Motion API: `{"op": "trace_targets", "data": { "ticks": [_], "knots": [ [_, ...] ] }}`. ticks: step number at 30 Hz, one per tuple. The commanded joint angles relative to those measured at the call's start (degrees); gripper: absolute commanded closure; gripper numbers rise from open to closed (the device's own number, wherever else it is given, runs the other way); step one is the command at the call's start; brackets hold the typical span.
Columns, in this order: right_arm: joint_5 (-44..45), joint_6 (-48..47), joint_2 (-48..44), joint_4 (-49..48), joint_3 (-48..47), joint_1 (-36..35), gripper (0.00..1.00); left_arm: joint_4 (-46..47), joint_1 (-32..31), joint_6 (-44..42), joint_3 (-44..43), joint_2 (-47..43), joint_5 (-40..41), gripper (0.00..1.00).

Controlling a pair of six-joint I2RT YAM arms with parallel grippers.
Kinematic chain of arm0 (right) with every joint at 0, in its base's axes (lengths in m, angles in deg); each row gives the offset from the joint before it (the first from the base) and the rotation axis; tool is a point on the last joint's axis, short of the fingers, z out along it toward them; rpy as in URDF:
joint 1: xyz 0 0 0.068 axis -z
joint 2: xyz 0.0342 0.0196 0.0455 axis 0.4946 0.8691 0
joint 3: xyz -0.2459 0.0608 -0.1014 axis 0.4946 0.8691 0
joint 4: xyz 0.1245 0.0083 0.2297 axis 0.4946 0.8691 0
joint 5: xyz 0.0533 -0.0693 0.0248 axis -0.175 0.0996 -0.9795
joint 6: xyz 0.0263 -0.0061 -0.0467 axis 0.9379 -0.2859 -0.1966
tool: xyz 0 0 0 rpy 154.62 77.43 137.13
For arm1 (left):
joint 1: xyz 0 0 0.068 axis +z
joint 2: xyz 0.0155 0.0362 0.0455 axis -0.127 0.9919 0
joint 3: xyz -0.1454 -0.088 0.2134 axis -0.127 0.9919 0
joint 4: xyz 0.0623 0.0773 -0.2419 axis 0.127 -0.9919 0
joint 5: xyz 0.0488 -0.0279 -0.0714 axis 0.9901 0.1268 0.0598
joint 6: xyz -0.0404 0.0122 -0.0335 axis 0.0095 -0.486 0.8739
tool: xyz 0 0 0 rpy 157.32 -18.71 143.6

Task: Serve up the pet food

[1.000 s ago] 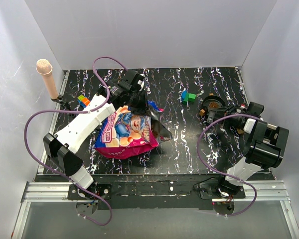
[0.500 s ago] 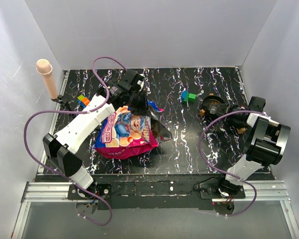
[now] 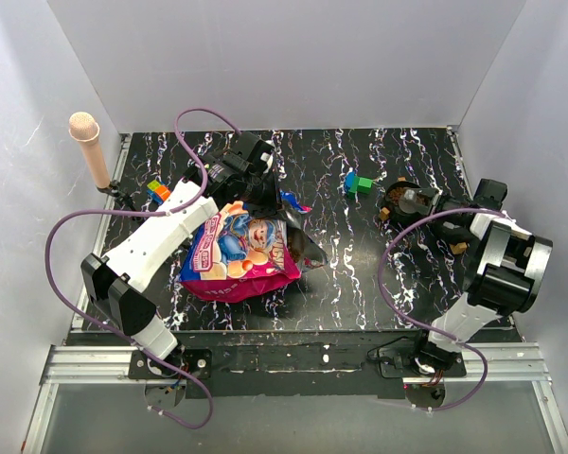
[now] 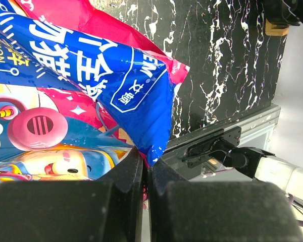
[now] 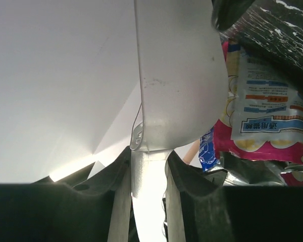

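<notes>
Two hands are gripping things: the left hand is pinching an edge of the pet food bag, which is lying on the tabletop left of centre; the right hand is clamping a silver scoop by its handle beside a black bowl.

Blue-green block near black bowl

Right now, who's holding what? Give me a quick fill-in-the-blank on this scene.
1. The left gripper is shut on an edge of the pink and blue pet food ___.
2. The right gripper is shut on the handle of a silvery ___.
3. In the top view, the black bowl lies by the ___ arm.

Missing words: bag; scoop; right.
</notes>
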Motion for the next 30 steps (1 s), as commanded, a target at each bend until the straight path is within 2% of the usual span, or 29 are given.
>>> {"op": "trace_targets", "data": {
  "ticks": [1,7,13,20,23,26,28,30],
  "knots": [
    [1.8,7.1,-6.1,1.0,-1.2,0.2,0.99,1.9,0.4,0.1,-0.3,-4.5,0.3,1.00],
    [4.3,8.1,-8.7,3.7,-2.2,0.0,0.99,2.7,0.4,0.5,0.7,-4.3,-0.6,1.00],
    [2.7,4.4,-11.0,4.7,-0.6,0.0,0.99,2.5,0.4,0.3,0.2,-4.1,-0.9,1.00],
    [-0.5,-13.6,-6.9,10.0,-2.9,0.1,0.99,2.3,0.4,0.5,0.5,-4.0,-1.8,1.00],
    [1.8,-30.0,-4.8,26.4,-11.8,0.1,0.99,2.1,0.3,0.6,0.3,-3.9,-2.0,1.00],
    [9.6,-47.8,-3.3,42.5,-21.8,-2.8,0.99,1.8,0.4,0.4,0.3,-4.3,-1.5,1.00],
    [16.5,-58.3,-1.7,49.5,-26.3,-7.1,0.99,1.8,0.4,0.3,0.4,-4.6,-1.1,1.00],
    [22.0,-64.7,-0.1,51.8,-27.0,-12.8,0.99,1.6,0.3,0.0,0.3,-4.8,-1.0,1.00]
  ]
}}
